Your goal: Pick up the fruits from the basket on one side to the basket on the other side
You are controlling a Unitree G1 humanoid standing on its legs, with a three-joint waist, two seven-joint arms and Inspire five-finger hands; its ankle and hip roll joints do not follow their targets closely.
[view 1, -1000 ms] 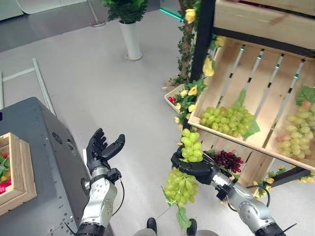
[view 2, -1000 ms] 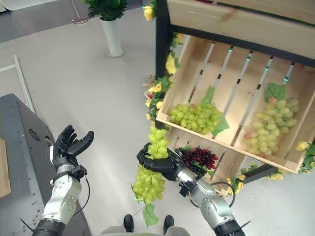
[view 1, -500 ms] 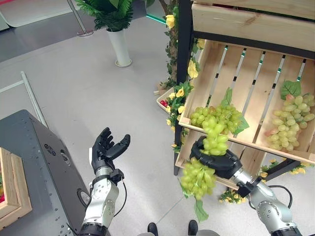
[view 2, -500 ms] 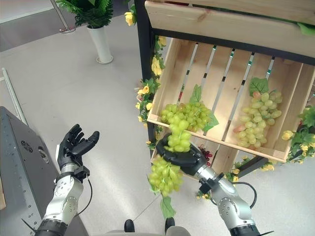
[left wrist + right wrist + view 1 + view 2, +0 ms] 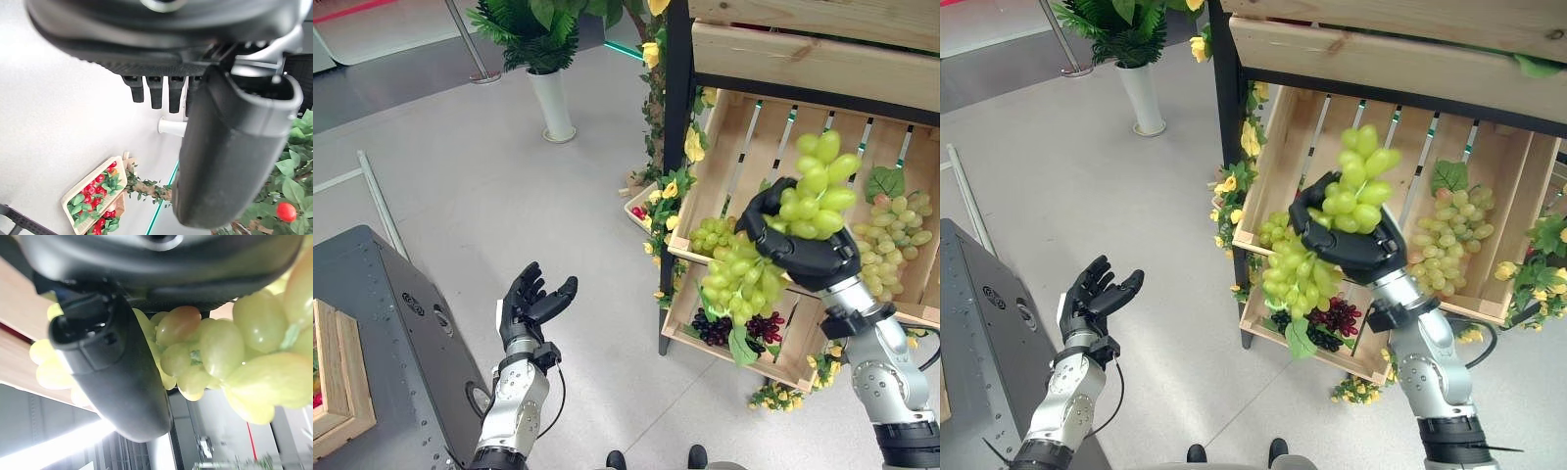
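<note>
Grapes fill my right hand point(image 5: 803, 257): my fingers and thumb are curled round the middle of a green grape bunch point(image 5: 773, 235), so that one lobe stands up above my knuckles and the longer lobe, with its leaf, hangs down below my palm. In the right wrist view the fruit presses right against my thumb, which tells me the grip is firm. My left hand point(image 5: 530, 308) is well off to the other side, palm facing inward, fingers straight and relaxed, holding nothing; beside it runs the grey cabinet point(image 5: 382, 323), with the corner of a wooden box point(image 5: 337, 377) on top.

Just past my curled fingers is the slatted wooden crate point(image 5: 1489, 186) on the black rack point(image 5: 677, 147). Under the hanging lobe, another green bunch point(image 5: 710, 235) lies in the crate's low corner, and beyond my knuckles a paler bunch point(image 5: 896, 230) rests with a leaf against the far slats. Below my hand, on the lower shelf, sits a dark red grape bunch point(image 5: 734, 328). Farther out, a small tray of red fruit point(image 5: 641, 201) sits on the floor by the rack, and a white vase with a plant point(image 5: 553, 98) stands well beyond.

I judge this to be the carry step, with the bunch lifted and held before the crate. The next move calls for reaching over the crate's front lip, lowering until the hanging lobe settles on the slats between the two lying bunches, and only then loosening my fingers
</note>
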